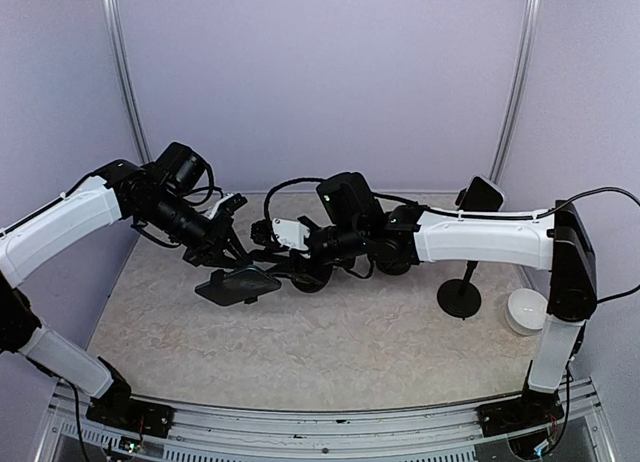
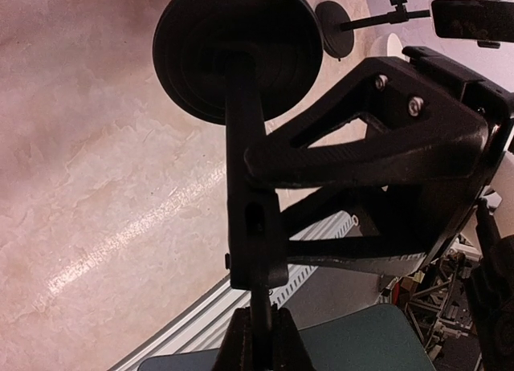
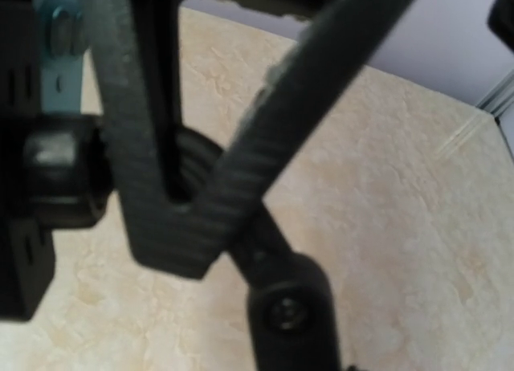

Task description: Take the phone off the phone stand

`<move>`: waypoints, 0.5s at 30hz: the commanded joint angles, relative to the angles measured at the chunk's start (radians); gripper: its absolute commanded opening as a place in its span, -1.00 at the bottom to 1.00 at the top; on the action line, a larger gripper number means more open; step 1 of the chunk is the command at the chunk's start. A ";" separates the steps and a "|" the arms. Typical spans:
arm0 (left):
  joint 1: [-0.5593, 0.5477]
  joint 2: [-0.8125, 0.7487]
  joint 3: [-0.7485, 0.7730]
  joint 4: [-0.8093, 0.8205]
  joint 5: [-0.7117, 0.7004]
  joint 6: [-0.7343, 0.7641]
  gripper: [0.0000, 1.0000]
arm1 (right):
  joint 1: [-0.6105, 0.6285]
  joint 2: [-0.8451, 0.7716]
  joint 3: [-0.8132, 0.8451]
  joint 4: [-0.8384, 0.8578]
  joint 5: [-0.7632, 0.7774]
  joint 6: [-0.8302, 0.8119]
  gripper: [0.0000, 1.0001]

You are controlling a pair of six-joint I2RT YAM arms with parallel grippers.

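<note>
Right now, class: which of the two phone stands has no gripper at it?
The upright stand on the right, beside the white puck; the other stand sits between both arms.

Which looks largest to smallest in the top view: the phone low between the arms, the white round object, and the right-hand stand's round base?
Largest: the phone, clearly.
Then the white round object and the stand's round base look about alike, so I would not rank those two.

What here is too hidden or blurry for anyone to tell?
Top external: whether the phone sits clamped in the phone stand; the left gripper and right gripper cover that spot.
Left wrist: how the left gripper's jaws stand, cut off at the bottom edge.
Right wrist: everything close is blurred; phone only partly visible.
</note>
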 commanded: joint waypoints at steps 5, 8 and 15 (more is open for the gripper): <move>-0.022 -0.010 0.056 0.060 0.045 0.036 -1.00 | 0.013 0.035 0.002 0.019 0.020 0.020 -0.39; -0.032 -0.008 0.061 0.055 0.043 0.041 -1.00 | 0.012 0.045 0.006 0.016 0.026 0.012 -0.36; -0.057 0.007 0.078 0.035 0.013 0.051 -1.00 | 0.013 0.066 0.025 0.008 0.078 0.003 -0.41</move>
